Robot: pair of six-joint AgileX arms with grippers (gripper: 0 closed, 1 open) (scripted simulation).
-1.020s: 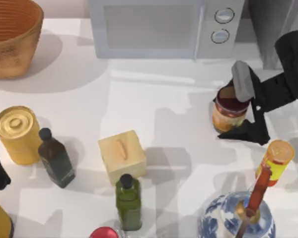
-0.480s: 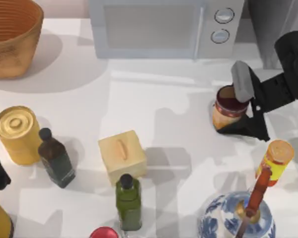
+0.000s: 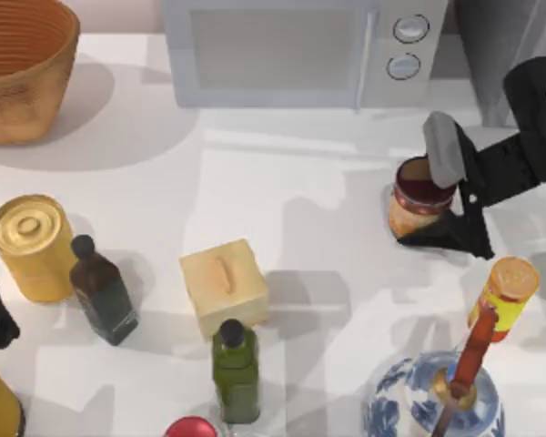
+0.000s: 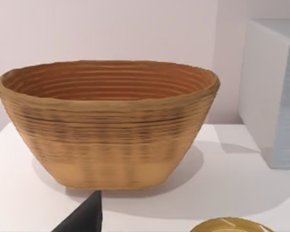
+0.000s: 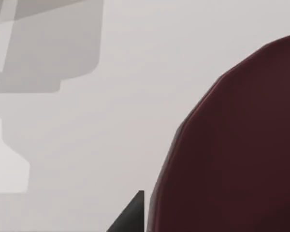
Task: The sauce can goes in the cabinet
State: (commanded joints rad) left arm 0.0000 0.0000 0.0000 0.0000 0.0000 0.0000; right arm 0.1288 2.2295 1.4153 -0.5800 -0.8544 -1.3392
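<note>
Your right claw (image 3: 448, 193) pinched the sauce can (image 3: 417, 202) just in front of the microwave's (image 3: 291, 45) knob end, the cabinet (image 3: 500, 36) close behind. A shallow side grip could have let it slip or tip when carried.

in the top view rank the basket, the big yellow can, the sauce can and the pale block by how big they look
1. Basket, though cut off by the frame's edge.
2. Yellow can and pale block: too alike to rank.
3. Sauce can, smallest, partly covered by the right hand.
</note>
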